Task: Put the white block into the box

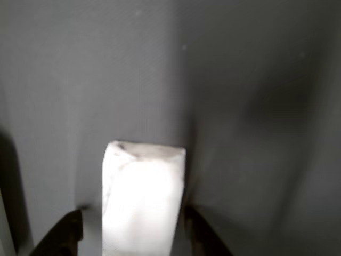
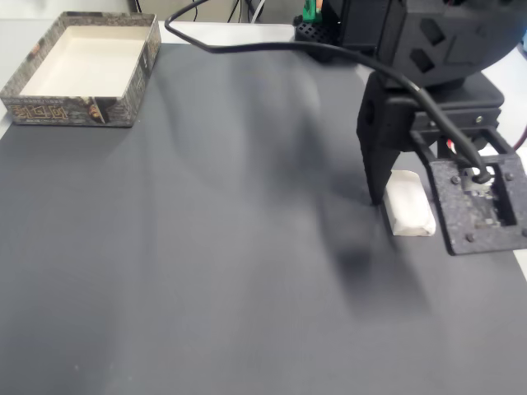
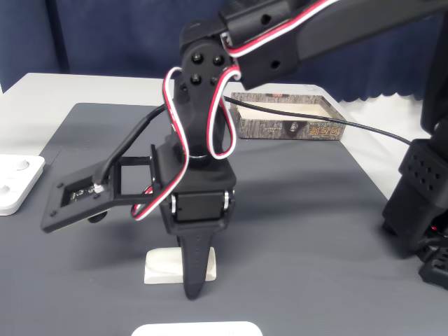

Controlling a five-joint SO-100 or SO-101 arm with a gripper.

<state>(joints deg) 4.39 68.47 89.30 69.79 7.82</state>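
In a fixed view, the box [image 2: 82,70] sat at the far left corner of the dark grey mat [image 2: 206,247], its pale inside bare. Well apart from it, at the right edge, the white block [image 2: 409,214] lay flat on the mat with the gripper [image 2: 395,202] lowered over it. In the other view, the block [image 1: 143,197] stood between two dark fingers [image 1: 64,234], which flanked it left and right and were still part open, with a clear gap between the left one and the block; they did not yet press on it. In another fixed view, a black finger [image 3: 194,269] stood in front of the block [image 3: 164,268], its tip at the mat, and a flat white device [image 3: 15,183] lay at the left edge.
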